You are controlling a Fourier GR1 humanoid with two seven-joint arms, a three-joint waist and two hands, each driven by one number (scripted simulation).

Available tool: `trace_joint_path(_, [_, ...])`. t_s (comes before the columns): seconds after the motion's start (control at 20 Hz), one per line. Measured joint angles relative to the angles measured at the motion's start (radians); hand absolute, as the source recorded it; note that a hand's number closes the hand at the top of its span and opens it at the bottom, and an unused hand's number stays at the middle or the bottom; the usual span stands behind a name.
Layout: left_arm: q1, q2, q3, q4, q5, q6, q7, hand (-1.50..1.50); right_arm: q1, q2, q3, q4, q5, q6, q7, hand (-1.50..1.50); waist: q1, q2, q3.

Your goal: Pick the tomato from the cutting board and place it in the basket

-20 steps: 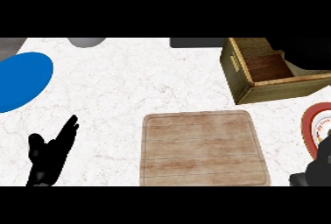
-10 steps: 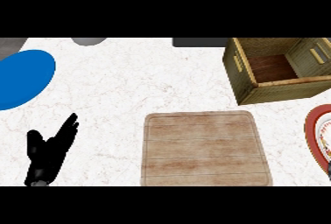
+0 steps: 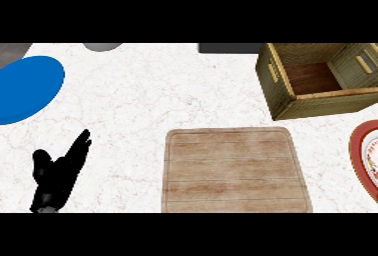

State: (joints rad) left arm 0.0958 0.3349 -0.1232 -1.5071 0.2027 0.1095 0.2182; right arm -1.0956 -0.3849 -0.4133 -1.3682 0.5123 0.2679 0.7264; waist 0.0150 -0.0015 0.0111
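The wooden cutting board lies at the lower middle of the counter with nothing on it. No tomato shows anywhere in the head view. The woven basket stands at the upper right, tilted in view, and its brown floor is bare. My left hand rests at the lower left with its fingers straight and pointing up and to the right, holding nothing. It is well left of the board. My right hand is out of view.
A blue plate lies at the left edge. A red-rimmed plate is cut off by the right edge. Grey shapes and a dark object sit along the far edge of the white marble counter.
The right hand, seen at the lower right one second ago, has left the view. The scene has shifted slightly in the picture; the left hand has stayed open at the lower left.
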Motion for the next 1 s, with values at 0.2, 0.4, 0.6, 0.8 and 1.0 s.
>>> trace_joint_path(0.2, [-0.002,-0.010,0.002,0.015,-0.013,0.000,-0.021,0.00,0.014,-0.001,-0.036,0.079,-0.025,-0.047,-0.066,1.50,0.000,-0.001,0.003])
trace_joint_path(0.4, [0.004,-0.019,-0.002,-0.004,-0.027,0.014,-0.007,0.00,0.054,-0.016,-0.060,0.143,-0.043,-0.071,-0.148,1.50,0.000,-0.002,0.003])
trace_joint_path(0.6, [0.008,-0.014,0.007,-0.009,-0.022,0.002,-0.001,0.00,0.105,-0.052,-0.046,0.186,0.005,-0.101,-0.194,1.50,-0.003,-0.002,0.002])
trace_joint_path(0.8, [0.000,-0.012,0.011,-0.001,-0.022,-0.008,0.007,0.00,0.125,-0.118,-0.011,0.255,0.065,-0.097,-0.251,-1.50,-0.001,0.000,0.002])
trace_joint_path(1.0, [0.007,-0.015,0.013,-0.003,-0.030,-0.012,-0.005,0.00,0.157,-0.166,0.008,0.309,0.084,-0.090,-0.351,-1.50,-0.001,-0.002,0.002])
